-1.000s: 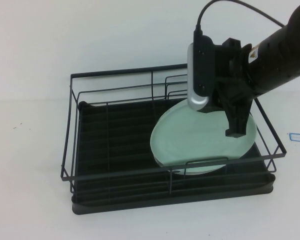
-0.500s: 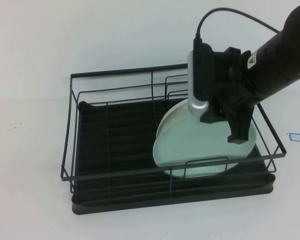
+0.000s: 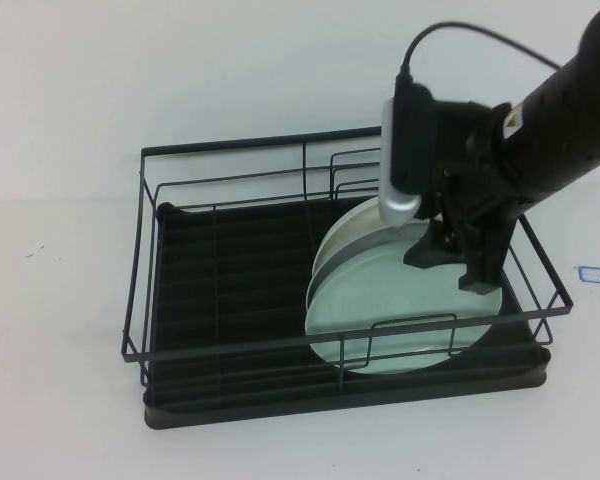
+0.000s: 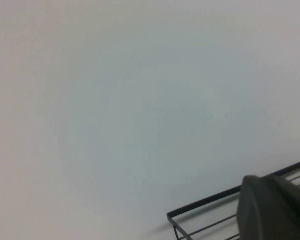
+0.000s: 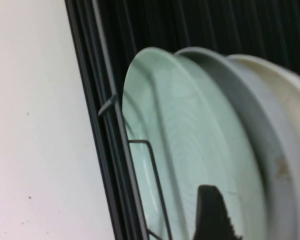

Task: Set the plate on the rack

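Observation:
The pale mint-green plate stands on edge in the right part of the black wire rack, behind a front wire loop. In the right wrist view the plate leans against two other plates, next to the rack's wires. My right gripper hovers over the plate's upper right edge, open. One finger is in front of the plate's face, and the other is far off at the frame's edge. Only a dark part of my left gripper shows, above a corner of the rack, away from the plate.
A grey plate and a cream-white plate stand behind the mint one in the rack. The rack's left half holds only the ribbed tray. A small blue-edged label lies on the white table to the right.
The right gripper's jaws have spread apart and let go of the plate. The plate has tipped from a slant to standing on edge against the plates behind. The arm has lowered slightly.

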